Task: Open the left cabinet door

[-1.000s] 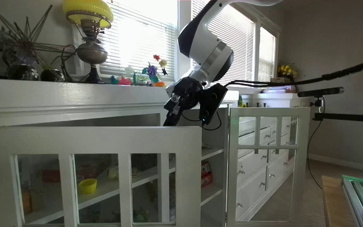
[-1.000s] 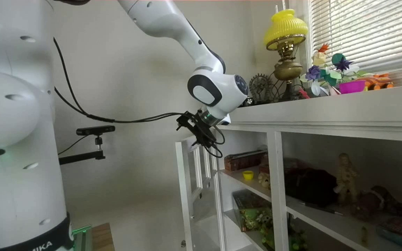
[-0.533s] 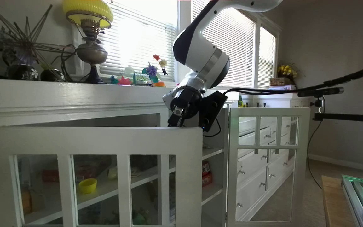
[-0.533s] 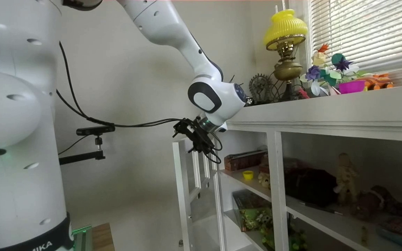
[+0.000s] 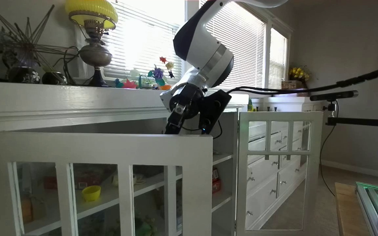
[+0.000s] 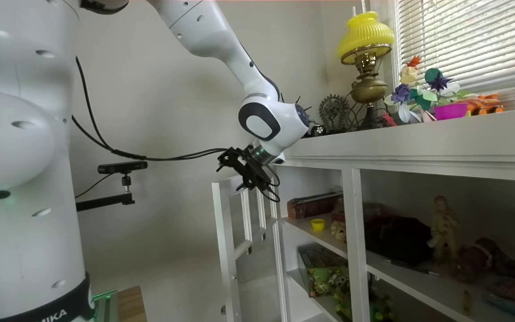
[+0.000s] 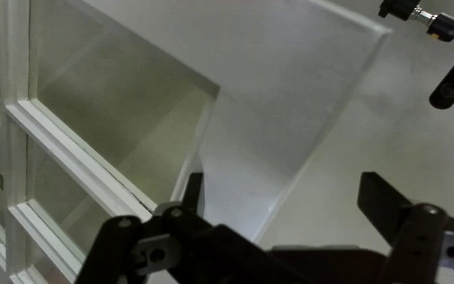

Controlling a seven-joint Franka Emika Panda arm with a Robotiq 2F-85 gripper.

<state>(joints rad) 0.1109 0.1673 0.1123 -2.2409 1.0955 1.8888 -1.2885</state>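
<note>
The main risk is a slip. In an exterior view, the tips of the Robotiq gripper [image 7: 284,189] dip out of sight behind the upper edge of the left cabinet door [image 5: 125,186], a wide white frame with three columns of glass. The hold there looks shallow, so a small rise of the wrist could carry the fingers [image 7: 192,193] over the top and leave the door where it stands. A push running along the door instead of outward could make a finger skid off the top rail [image 7: 250,130] and press on a glass pane [image 7: 124,90], which would bear the load worse than wood. A thin cable loop [image 5: 221,129] hangs just beside the door's free upper corner in that view and could snag as the arm swings. The door is already well ajar, so overreaching might strain its hinges.

The gripper is released: in the wrist view its two black fingers are spread wide, with nothing clamped between them. The door's inner side fills the left and middle of that view, and the top rail crosses the gap between the fingers. One finger overlaps the rail beside the pane; the other stands against the pale background past the door's upper edge. In both exterior views the gripper is at the top of the door, on the side facing the white cabinet [image 6: 355,241]. Whether either finger touches the wood cannot be told.
</note>
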